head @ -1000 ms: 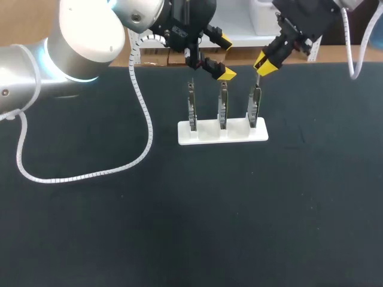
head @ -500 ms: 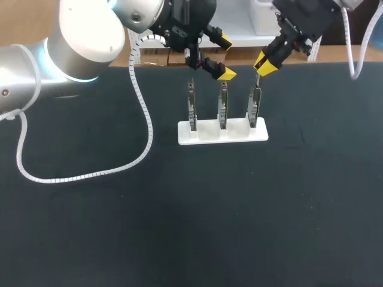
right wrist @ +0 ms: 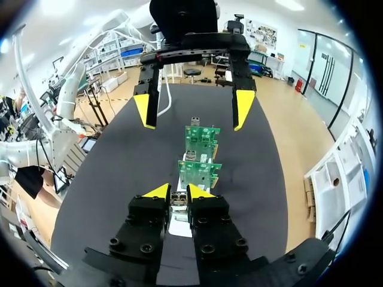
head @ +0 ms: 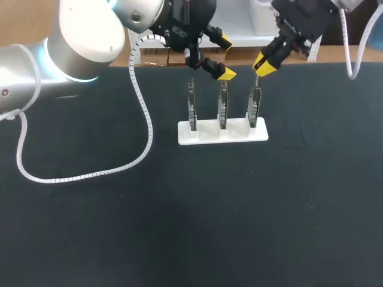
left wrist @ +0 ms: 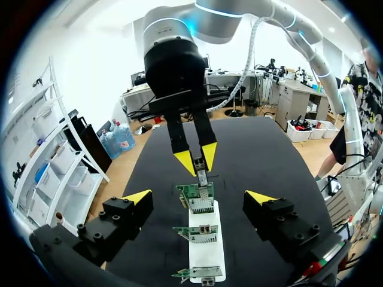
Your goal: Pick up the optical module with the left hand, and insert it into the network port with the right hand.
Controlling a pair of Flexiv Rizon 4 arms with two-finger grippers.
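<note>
The right gripper's (head: 264, 63) yellow fingertips (right wrist: 197, 191) stand narrow, with only a slim gap, and both press on the optical module (left wrist: 202, 173) from two sides. The module hangs upright below the tips. Its lower end meets the network port (left wrist: 202, 190) on the top edge of a green board (head: 254, 107), the one at the 3 o'clock end of a row of three. How deep it sits in the port cannot be told.

The left gripper's (head: 224, 58) fingertips (left wrist: 137, 196) are spread wide and touch nothing. In the head view it hangs at 12 o'clock from the middle board (head: 222, 107), clear of it. In the right wrist view it is ahead of the right gripper, beyond the row of boards.

All three boards stand upright in a white holder (head: 203, 133), which lies flat on the dark table (head: 179, 227) toward the table's 12 o'clock edge. The third board (head: 191, 109) is at the holder's 9 o'clock end. A white coiled cable (head: 143, 137) from the left arm hangs in a loop above the table at 9 o'clock from the holder, apart from it.
</note>
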